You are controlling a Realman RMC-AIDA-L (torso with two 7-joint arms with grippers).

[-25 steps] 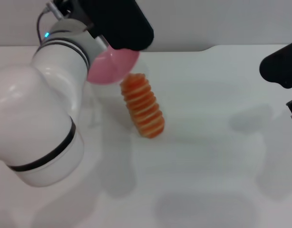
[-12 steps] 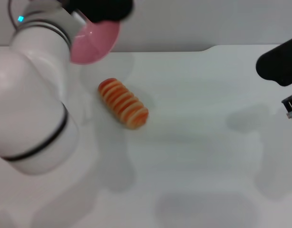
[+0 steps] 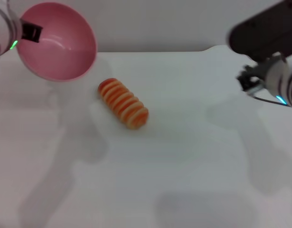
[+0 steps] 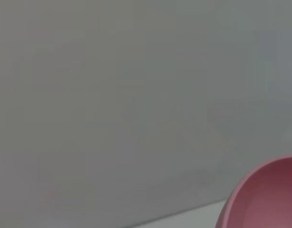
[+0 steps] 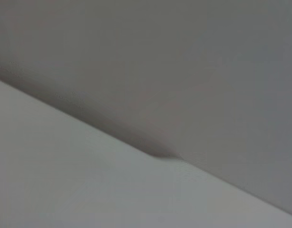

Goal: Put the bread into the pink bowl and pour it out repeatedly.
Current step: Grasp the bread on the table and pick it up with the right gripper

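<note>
I note the pink bowl (image 3: 58, 45) as smooth glossy plastic; bread (image 3: 123, 103) ridged, matt; table (image 3: 193, 156) smooth, matt white.

A smooth white tabletop (image 3: 184, 166) is seen filling most of the head view, marked by soft grey shadows. Behind its far edge, a plain pale grey wall (image 3: 160, 23) is seen.

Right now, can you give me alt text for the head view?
A striped bread roll lies on a white table. The left gripper holds an empty pink bowl raised at upper left, and the right arm enters at upper right.
</note>
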